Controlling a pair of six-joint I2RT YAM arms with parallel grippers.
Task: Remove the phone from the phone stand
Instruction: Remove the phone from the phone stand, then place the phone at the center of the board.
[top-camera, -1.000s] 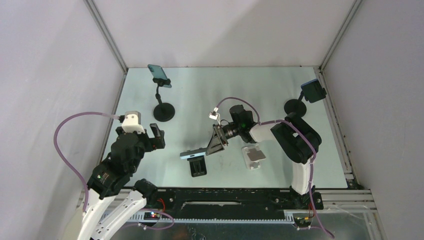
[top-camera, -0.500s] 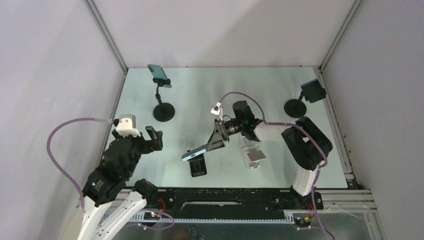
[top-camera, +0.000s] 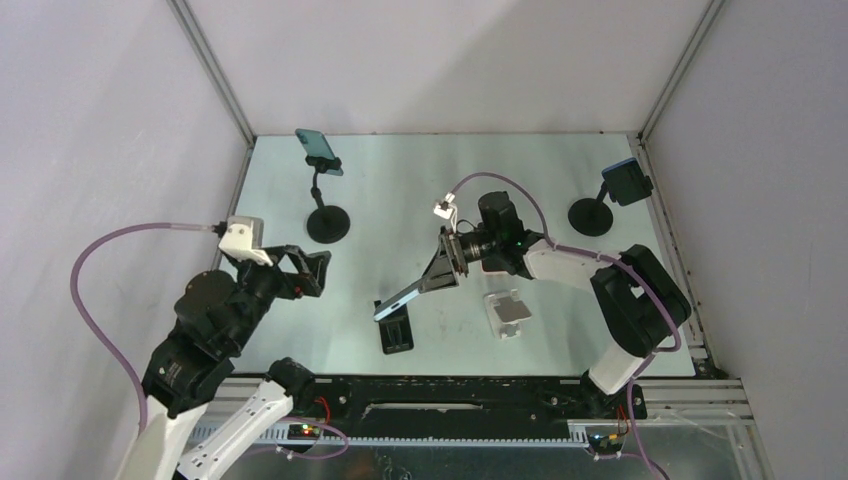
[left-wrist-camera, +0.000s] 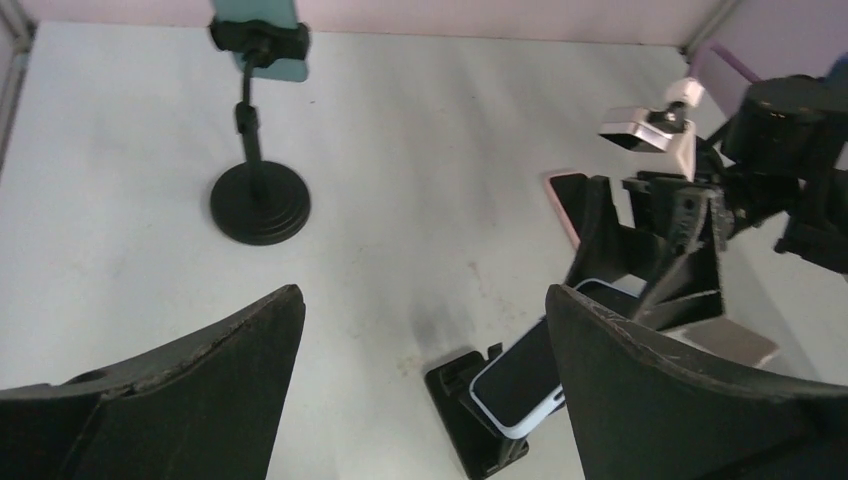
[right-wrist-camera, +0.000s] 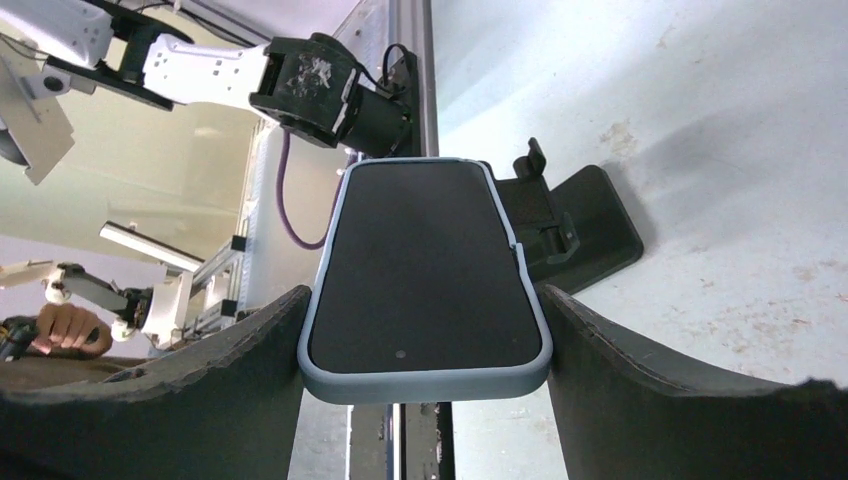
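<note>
A phone (top-camera: 397, 300) in a pale blue case, dark screen up, is clamped by its long edges in my right gripper (top-camera: 420, 287). It tilts down toward the near edge. Its low end hangs over the flat black phone stand (top-camera: 397, 336) on the table; contact between them I cannot tell. In the right wrist view the phone (right-wrist-camera: 425, 270) fills the gap between both fingers, with the stand (right-wrist-camera: 580, 225) behind it. My left gripper (top-camera: 310, 272) is open and empty to the left. Its wrist view shows the phone (left-wrist-camera: 520, 378) and stand (left-wrist-camera: 468, 420) ahead.
A tall black stand (top-camera: 327, 222) holding a teal phone (top-camera: 320, 148) rises at the back left. Another stand (top-camera: 592, 215) with a blue phone (top-camera: 627, 182) is at the back right. A flat white and grey object (top-camera: 509, 312) lies right of the black stand.
The right gripper has raised the phone's far end and drawn it back and right, so it now tilts over the stand instead of lying across it. The left arm has risen and turned a little.
</note>
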